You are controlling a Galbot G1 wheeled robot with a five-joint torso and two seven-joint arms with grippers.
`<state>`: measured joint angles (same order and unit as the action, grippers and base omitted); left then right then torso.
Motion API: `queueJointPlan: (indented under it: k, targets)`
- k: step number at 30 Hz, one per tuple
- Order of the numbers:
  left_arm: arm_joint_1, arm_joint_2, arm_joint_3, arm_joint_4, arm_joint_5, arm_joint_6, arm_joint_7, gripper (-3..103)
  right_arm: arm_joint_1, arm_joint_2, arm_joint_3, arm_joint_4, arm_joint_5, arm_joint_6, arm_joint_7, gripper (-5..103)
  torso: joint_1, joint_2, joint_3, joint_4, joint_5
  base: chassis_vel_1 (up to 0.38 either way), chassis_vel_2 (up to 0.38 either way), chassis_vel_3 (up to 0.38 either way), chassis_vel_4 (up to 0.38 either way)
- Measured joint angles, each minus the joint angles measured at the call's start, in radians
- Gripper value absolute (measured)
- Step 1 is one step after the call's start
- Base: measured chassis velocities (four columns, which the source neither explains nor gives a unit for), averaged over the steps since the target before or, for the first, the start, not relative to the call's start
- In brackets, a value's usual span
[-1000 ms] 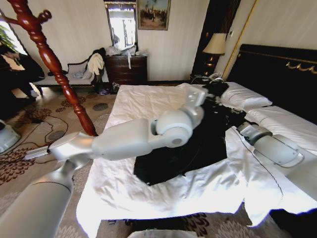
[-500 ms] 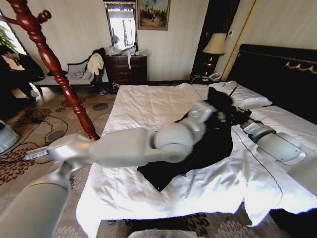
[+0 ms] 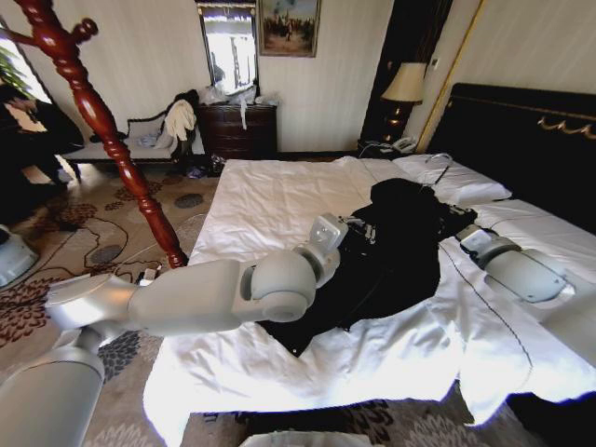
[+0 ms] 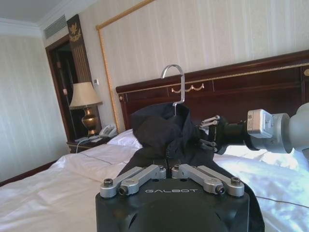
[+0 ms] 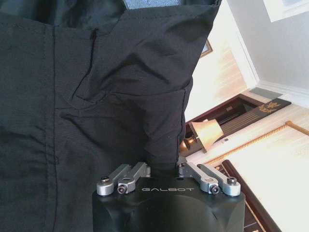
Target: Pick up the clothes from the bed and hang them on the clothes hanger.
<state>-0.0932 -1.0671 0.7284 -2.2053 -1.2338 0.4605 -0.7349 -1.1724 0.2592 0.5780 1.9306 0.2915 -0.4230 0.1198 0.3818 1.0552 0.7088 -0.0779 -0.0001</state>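
Black limp fabric clothes (image 3: 396, 251) rise off the white-sheeted bed (image 3: 270, 200), pinched between left gripper (image 3: 358, 233) and right gripper (image 3: 447, 225).

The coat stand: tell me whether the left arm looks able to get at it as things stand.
Probably not yet. The left pincer is shut on the clothes over the bed, sharing the load with the right pincer; the coat stand rises off to the robot's left, beside the bed.

- The black clothes (image 3: 391, 251) are held up over the bed's white sheets (image 3: 270, 200).
- A silver hanger hook (image 4: 175, 82) is showing against the dark gold-trimmed headboard (image 4: 270, 89).
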Motion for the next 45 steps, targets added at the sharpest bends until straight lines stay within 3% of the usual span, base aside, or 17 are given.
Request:
queueJointPlan:
  k: [5,8,10,13,19,27,31,34,35,36,37,39,43,45]
  targets:
    - [0.001,-0.027,-0.009,0.023,-0.005,0.001,-0.009,0,0.05,0.033,-0.058,-0.002,-0.014,-0.017,0.004,19,0.0,0.0,0.0,0.0001,0.0,0.0,0.0,0.0,0.0]
    - [-0.033,-0.151,0.001,0.117,-0.019,0.002,-0.032,0,0.137,0.077,-0.146,-0.007,-0.015,-0.042,0.011,19,0.0,0.0,0.0,0.0002,0.0001,0.0,0.0,0.0,0.0]
    - [-0.04,-0.172,0.002,0.129,-0.024,0.004,-0.034,0,0.149,0.083,-0.158,-0.009,-0.015,-0.045,0.012,19,0.0,0.0,0.0,0.0001,0.0002,0.0,0.0,0.0,0.0]
    - [-0.09,-0.306,0.003,0.188,-0.075,0.01,-0.061,0,0.188,0.096,-0.194,-0.021,-0.012,-0.056,0.015,19,0.0,0.0,0.0,-0.0004,0.0005,0.0,0.0,0.0,0.0]
    - [-0.113,-0.376,0.013,0.189,-0.152,0.028,-0.113,0,0.193,0.104,-0.197,-0.032,-0.011,-0.057,0.017,19,0.0,0.0,0.0,-0.0003,0.0006,0.0,0.0,0.0,0.0]
    - [-0.057,-0.301,0.071,0.13,-0.13,0.057,-0.125,-1,0.161,0.088,-0.15,-0.026,0.008,-0.052,0.018,19,0.0,0.0,0.0,0.0004,-0.0003,0.0,0.0,0.0,0.0]
    - [-0.047,-0.264,0.063,0.115,-0.083,0.06,-0.085,15,0.132,0.077,-0.12,-0.001,0.014,-0.052,0.018,19,0.0,0.0,0.0,-0.0003,-0.0002,0.0,0.0,0.0,0.0]
    - [-0.043,-0.199,0.053,0.084,-0.025,0.06,-0.044,31,0.119,0.074,-0.107,0.004,0.028,-0.057,0.023,19,0.0,0.0,0.0,0.0001,-0.0002,0.0,0.0,0.0,0.0]
    - [-0.043,-0.199,0.053,0.084,-0.025,0.06,-0.044,31,0.119,0.074,-0.107,0.004,0.028,-0.057,0.023,19,0.0,0.0,0.0,0.0001,-0.0002,0.0,0.0,0.0,0.0]
    - [-0.037,-0.172,0.047,0.07,-0.01,0.06,-0.03,31,0.117,0.074,-0.106,0.004,0.034,-0.06,0.026,19,0.0,0.0,0.0,0.0,-0.0002,0.0,0.0,0.0,0.0]
    - [-0.029,-0.133,0.04,0.048,0.007,0.058,-0.011,42,0.117,0.074,-0.105,0.002,0.043,-0.062,0.03,19,0.0,0.0,0.0,0.0,0.0,0.0,0.0,0.0,0.0]
    - [-0.023,-0.105,0.033,0.026,0.016,0.055,0.003,42,0.118,0.074,-0.105,0.001,0.05,-0.064,0.031,19,0.0,0.0,0.0,0.0001,0.0,0.0,0.0,0.0,0.0]
    - [0.018,0.006,-0.016,-0.071,0.021,0.027,0.038,64,0.136,0.078,-0.115,-0.001,0.075,-0.075,0.04,19,0.0,0.0,0.0,0.0001,-0.0001,0.0,0.0,0.0,0.0]
    - [0.025,0.021,-0.024,-0.083,0.021,0.023,0.045,64,0.139,0.079,-0.118,-0.001,0.078,-0.076,0.041,19,0.0,0.0,0.0,0.0001,-0.0001,0.0,0.0,0.0,0.0]
